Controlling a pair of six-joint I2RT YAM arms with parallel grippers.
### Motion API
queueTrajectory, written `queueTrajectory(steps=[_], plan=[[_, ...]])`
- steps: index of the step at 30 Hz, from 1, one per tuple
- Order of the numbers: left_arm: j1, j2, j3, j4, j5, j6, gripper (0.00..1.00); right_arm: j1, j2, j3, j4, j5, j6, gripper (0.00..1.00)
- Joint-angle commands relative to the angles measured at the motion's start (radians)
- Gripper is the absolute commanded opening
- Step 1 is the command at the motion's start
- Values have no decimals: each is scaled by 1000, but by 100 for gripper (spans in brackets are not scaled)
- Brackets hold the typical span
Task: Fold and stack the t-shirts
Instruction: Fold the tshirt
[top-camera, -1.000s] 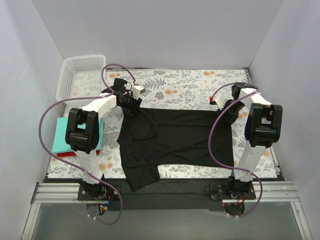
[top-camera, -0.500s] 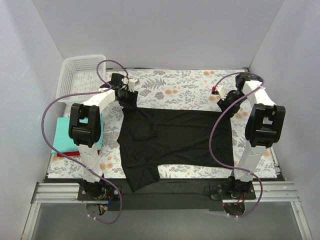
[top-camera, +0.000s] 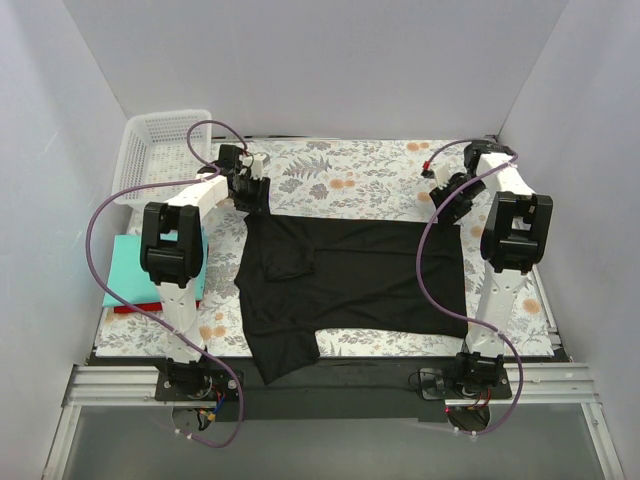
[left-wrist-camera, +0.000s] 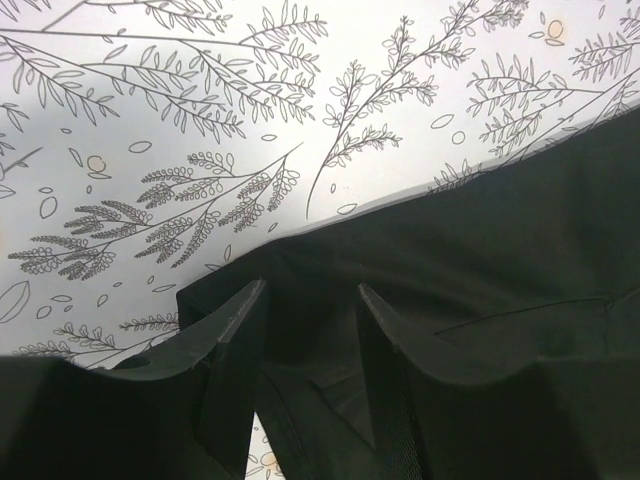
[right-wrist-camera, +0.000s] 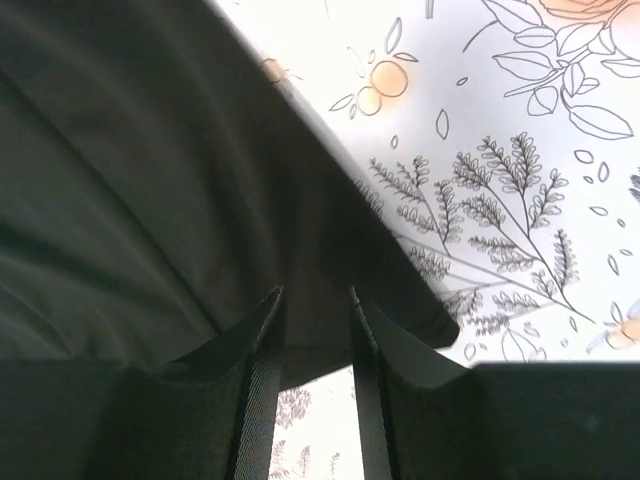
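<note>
Top view, left gripper (top-camera: 252, 196): sitting at the far left corner of the black short-sleeved t-shirt (top-camera: 360, 270).
Top view, right gripper (top-camera: 452, 206): sitting at the shirt's far right corner, well apart from the other gripper.
Top view, shirt: lying spread flat between the two grippers and toward the arm bases, on the floral-printed tablecloth (top-camera: 350, 172).
Top view, surroundings: a white plastic mesh basket (top-camera: 165, 116) is standing just left of the left gripper. A teal folded cloth (top-camera: 130, 265) is lying on a red folded cloth (top-camera: 140, 307), to the left of that gripper and nearer the bases.
Left wrist view, fingers (left-wrist-camera: 232, 335): standing parted, with black cloth showing in the gap. The shirt's corner is poking out just left of them, and its edge is running up to the right past the tips.
Right wrist view, fingers (right-wrist-camera: 262, 345): standing slightly parted over the cloth. The shirt is filling the space left of and ahead of the tips, its corner ending just to their right.
</note>
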Motion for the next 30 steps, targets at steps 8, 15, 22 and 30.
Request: queueTrajectory(steps=[8, 15, 22, 30], plan=[[27, 46, -28, -28, -208, 34, 27, -4, 30, -87, 106, 128, 58, 35], [32, 68, -28, 6, -222, 48, 27, -3, 36, -106, 129, 142, 57, 35], [30, 103, 32, 47, -228, 45, 30, 5, 85, -35, 164, 163, 83, 35], [35, 189, 138, 55, -234, 18, 29, 6, 201, 168, 224, 224, 129, 36]])
